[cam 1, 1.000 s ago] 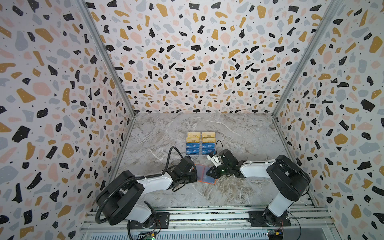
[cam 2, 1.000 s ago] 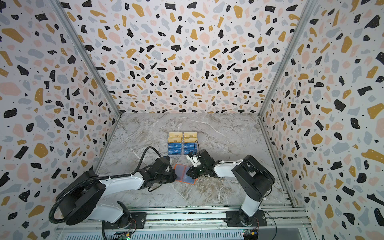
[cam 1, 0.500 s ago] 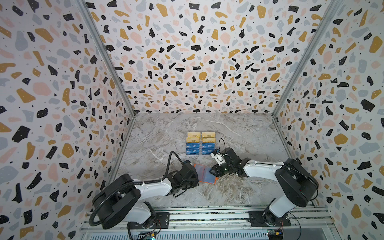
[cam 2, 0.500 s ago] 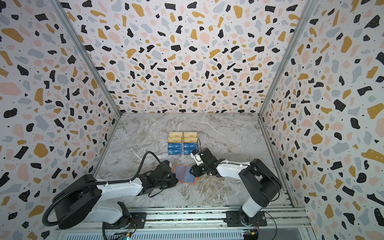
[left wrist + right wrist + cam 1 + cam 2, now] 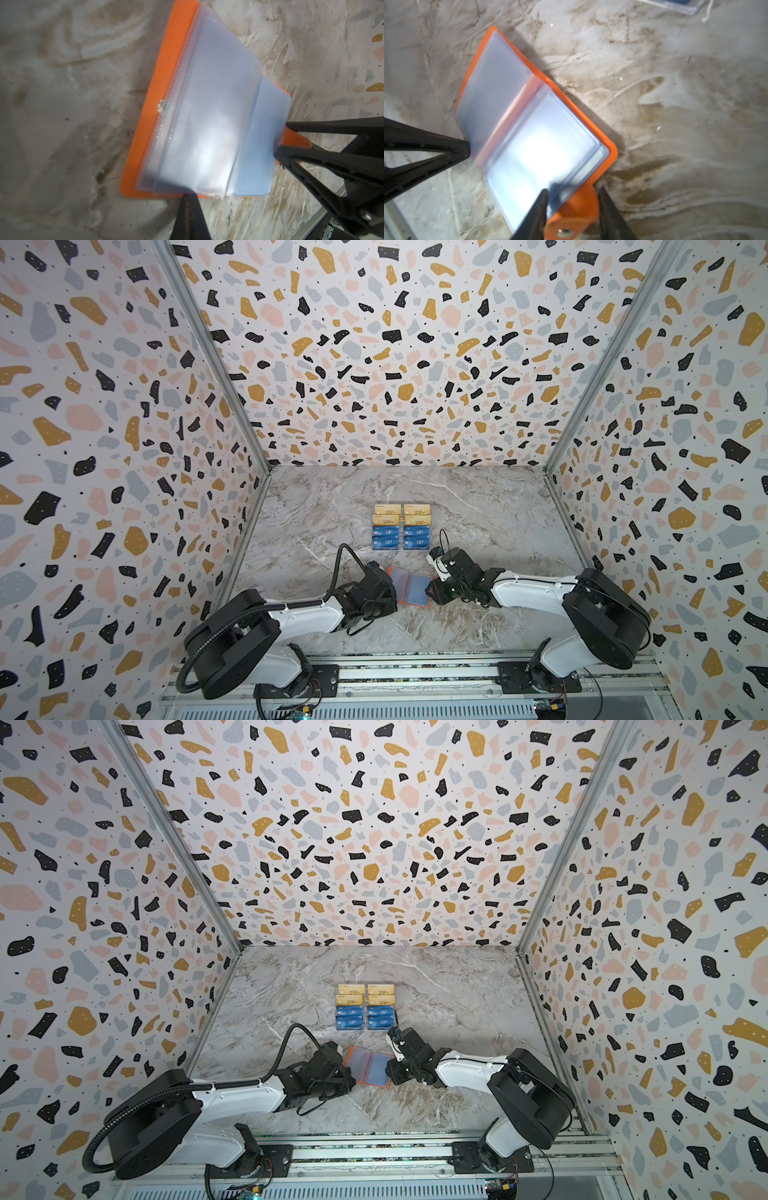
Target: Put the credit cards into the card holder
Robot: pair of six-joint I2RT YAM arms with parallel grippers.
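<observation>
Right gripper [image 5: 572, 193]: jaws part-way apart, one on either side of the orange snap tab [image 5: 579, 216]. Whether they pinch it or merely bracket it cannot be told.
Left gripper [image 5: 188, 197]: clenched, nothing between the jaws. Its closed tip touches the edge of the clear sleeves [image 5: 207, 124] near the fold.
Card holder [image 5: 409, 587]: lying open on the marble table [image 5: 478, 510] between the two grippers, sleeves upward. No card lettering shows through them.
Credit cards [image 5: 402, 527]: all in the clear tiered rack beyond the holder, gold rows behind, blue in front. They are near the holder, not touching it.
Step in hand: judged to be spreading and steadying the holder. No card fetched.
Next move calls for: one arm pinning the holder open while the other goes to the rack, lifts a card by its edge and aligns it with a sleeve mouth.
Risk: the holder may fold shut once released.
</observation>
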